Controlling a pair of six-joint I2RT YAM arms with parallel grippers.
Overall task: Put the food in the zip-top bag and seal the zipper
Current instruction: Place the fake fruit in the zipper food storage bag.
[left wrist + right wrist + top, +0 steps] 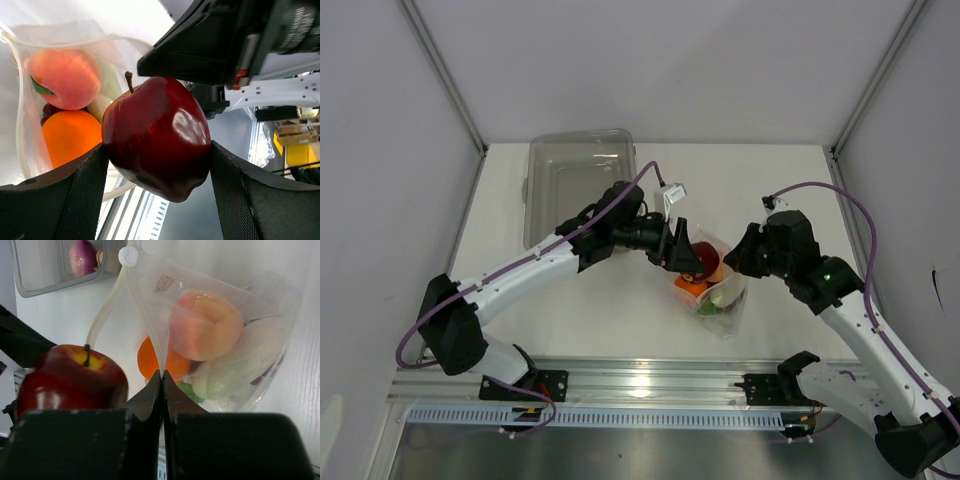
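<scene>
Black fingers (75, 200) of the left hand (677, 243) fill the near edge of the left wrist view, and a dark red apple (157, 132) is clamped between them. On the counter (770, 190), the rigid bin (582, 135) is seen at the back, left of centre, and the zip-top bag (270, 315) is found right of centre, between the two hands. One lip of its mouth is pinched in the shut fingers of the right hand (162, 377), so the mouth is presented toward the apple, which is held just outside it (not yet past the rim). A peach (65, 77), an orange (70, 137) and a white oblong piece (240, 365) are already inside; a pink bulb (82, 257) is left in the bin.

The step is judged to be the insertion of the apple. It would be done best if the apple were carried over the free lip and well below the zipper (102, 315) before being released, since the opening looks little wider than the fruit. The pinched lip should be held taut, and the white slider (128, 255) left untouched until all the food is in.
</scene>
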